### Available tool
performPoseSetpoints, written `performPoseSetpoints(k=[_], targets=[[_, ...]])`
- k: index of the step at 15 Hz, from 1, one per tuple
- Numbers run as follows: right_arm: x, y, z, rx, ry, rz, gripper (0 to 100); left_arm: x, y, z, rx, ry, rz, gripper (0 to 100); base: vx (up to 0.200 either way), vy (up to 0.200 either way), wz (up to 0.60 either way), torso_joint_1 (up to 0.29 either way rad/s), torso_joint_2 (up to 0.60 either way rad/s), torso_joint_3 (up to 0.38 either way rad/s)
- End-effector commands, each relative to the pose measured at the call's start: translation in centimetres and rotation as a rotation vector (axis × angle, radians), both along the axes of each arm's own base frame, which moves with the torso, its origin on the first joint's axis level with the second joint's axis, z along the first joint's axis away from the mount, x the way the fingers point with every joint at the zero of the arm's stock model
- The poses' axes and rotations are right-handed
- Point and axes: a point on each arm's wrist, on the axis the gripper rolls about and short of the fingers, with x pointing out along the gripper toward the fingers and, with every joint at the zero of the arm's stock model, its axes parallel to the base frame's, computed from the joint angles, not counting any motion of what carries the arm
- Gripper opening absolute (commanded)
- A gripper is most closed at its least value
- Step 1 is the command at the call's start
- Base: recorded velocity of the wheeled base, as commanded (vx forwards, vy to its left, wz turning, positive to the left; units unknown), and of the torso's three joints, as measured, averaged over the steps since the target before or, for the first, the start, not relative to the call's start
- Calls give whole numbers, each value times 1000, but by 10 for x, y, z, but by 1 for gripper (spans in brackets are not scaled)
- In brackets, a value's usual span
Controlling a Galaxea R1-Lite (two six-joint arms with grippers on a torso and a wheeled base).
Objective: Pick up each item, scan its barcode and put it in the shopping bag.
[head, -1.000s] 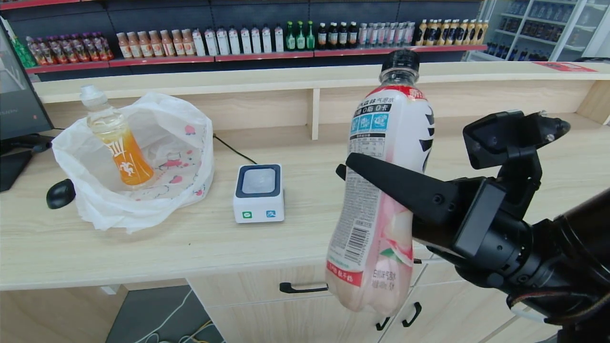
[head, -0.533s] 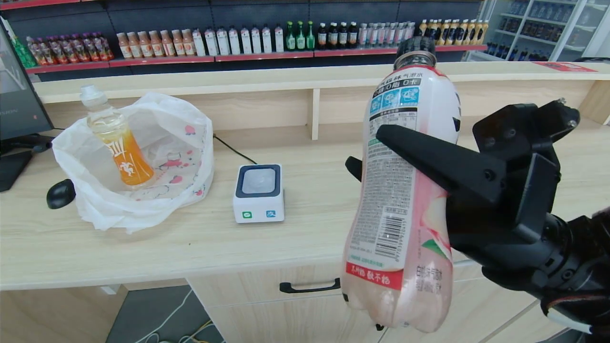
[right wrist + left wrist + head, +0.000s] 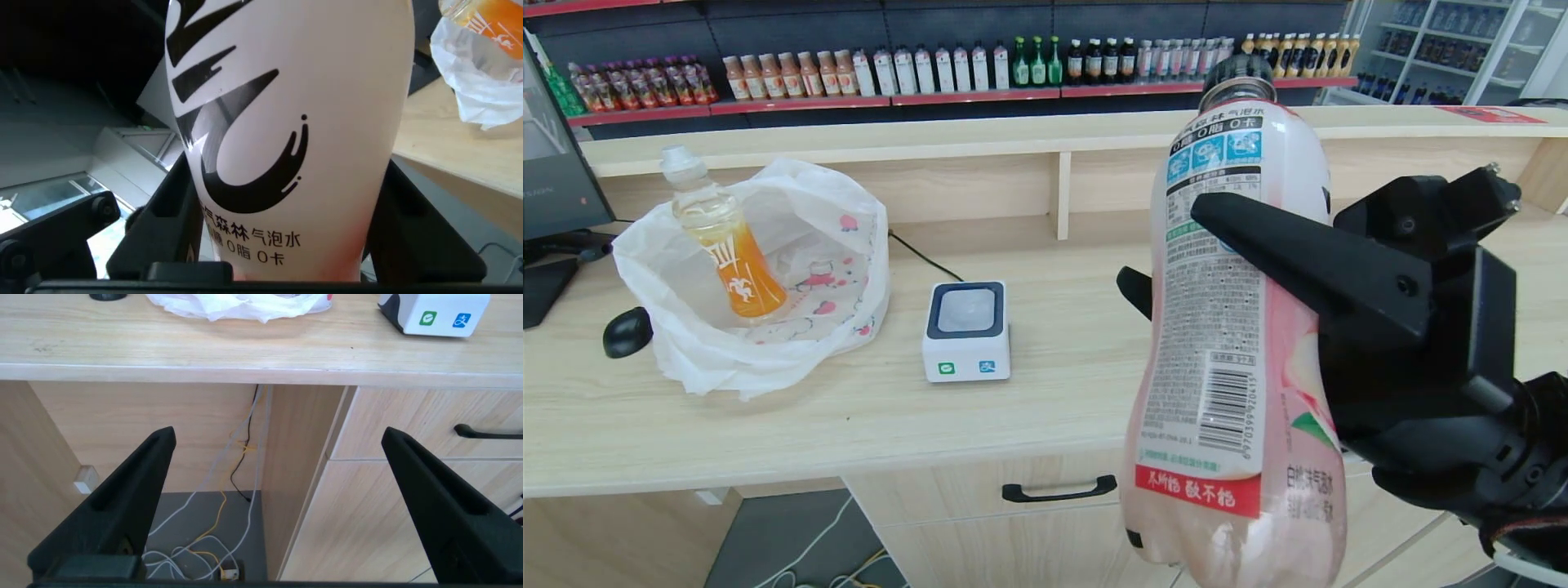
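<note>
The left gripper (image 3: pixel 278 445) is held wide open and empty in front of the pale wooden counter (image 3: pixel 768 425). On it, a clear orange-drink bottle (image 3: pixel 727 253) is stood in a white plastic shopping bag (image 3: pixel 837 237), with a white square scanner (image 3: pixel 966 331) beside it. Farthest right, a pink peach-labelled plastic bottle (image 3: pixel 1233 327) is clamped upright in the air by the right gripper (image 3: pixel 1168 245).

The pink bottle (image 3: pixel 1217 343) bears a label with a barcode (digits beneath), the scanner (image 3: pixel 966 331) two coloured icons.
</note>
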Motion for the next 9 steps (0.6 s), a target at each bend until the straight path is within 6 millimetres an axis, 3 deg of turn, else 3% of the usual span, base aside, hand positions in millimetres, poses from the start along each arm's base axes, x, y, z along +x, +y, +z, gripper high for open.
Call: performPoseSetpoints(k=[1,9], targets=[[-1,-1,2,6,-1,4,0,0,0,0,0,0,0,100,0,0,0,0,0,0],[-5,-4,7,22,-14,7,0,0,0,0,0,0,0,100,0,0,0,0,0,0]])
